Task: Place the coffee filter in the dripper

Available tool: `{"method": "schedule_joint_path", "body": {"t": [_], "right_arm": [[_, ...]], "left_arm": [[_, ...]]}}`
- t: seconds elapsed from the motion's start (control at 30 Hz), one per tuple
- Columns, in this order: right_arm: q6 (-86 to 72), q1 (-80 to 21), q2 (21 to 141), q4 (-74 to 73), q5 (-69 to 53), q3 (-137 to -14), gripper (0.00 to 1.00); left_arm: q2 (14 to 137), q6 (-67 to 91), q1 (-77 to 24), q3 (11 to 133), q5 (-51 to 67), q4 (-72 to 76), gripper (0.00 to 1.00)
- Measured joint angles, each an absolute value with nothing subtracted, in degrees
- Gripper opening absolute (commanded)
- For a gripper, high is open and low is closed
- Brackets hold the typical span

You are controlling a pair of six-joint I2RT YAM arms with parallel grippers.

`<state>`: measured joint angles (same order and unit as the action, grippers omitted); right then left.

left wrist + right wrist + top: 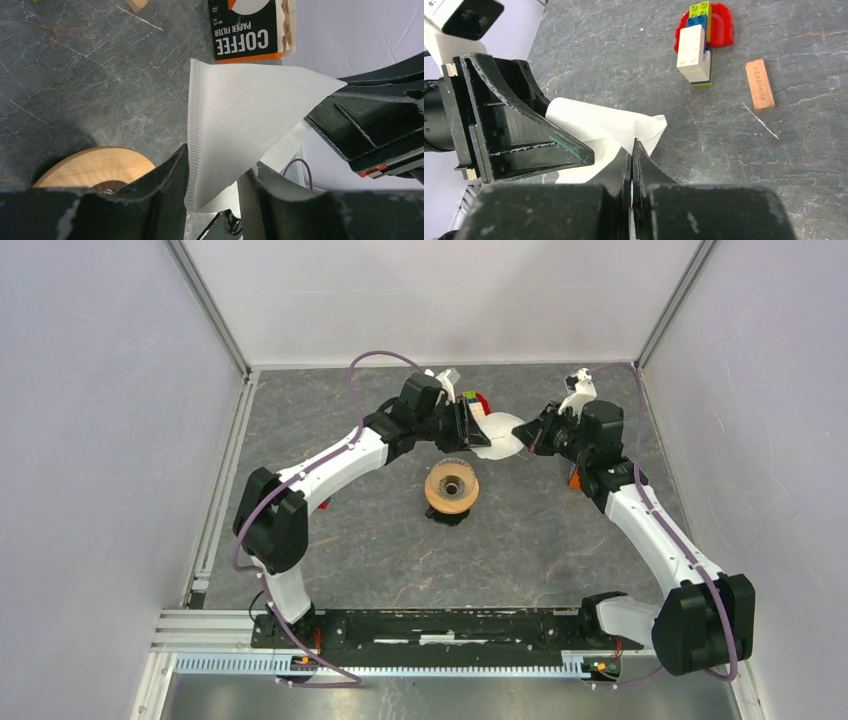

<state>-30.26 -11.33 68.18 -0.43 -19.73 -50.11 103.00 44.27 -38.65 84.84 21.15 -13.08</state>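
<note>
grey marbled tabletop, plain pale walls around

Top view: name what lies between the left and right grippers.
The coffee filter fills that gap, reaching from left gripper to right gripper; the top view shows it.

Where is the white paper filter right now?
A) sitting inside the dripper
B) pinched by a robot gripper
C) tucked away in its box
B: the right gripper is shut on the edge of the coffee filter, and the dripper stands apart with nothing in it.
</note>
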Motion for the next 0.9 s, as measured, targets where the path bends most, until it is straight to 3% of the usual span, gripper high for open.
{"method": "schedule_joint_path", "body": {"t": [0.47, 0.57, 0.63, 0.77, 0.83, 0.9], "right_arm": [[-30.8, -11.2, 68.2, 0.9, -20.9, -50.0, 0.0], [-30.8, -11.2, 68.2, 1.0, -21.0, -50.0, 0.0], [-30.8, -11.2, 68.2, 1.2, -21.1, -50.0, 0.0], [-30.6, -11.2, 68.2, 1.7, -21.4, -50.0, 0.1], [-30.2, -11.2, 68.2, 1.7, -21.5, -50.0, 0.22], [-29.7, -11.2, 68.2, 1.7, -21.6, -50.0, 0.4]], "left_arm": [[103.5, 43.6, -38.7, 85.5, 21.1, -13.2, 0.14], [103.5, 43.0, -38.7, 85.6, 21.1, -13.2, 0.03], [103.5, 42.3, -38.7, 85.6, 21.1, -13.3, 0.02], [103.5, 39.9, -38.7, 86.3, 20.6, -14.2, 0.02], [103.4, 38.6, -38.7, 86.7, 19.9, -14.8, 0.02], [103.2, 37.3, -38.7, 86.9, 19.4, -15.5, 0.02]]}}
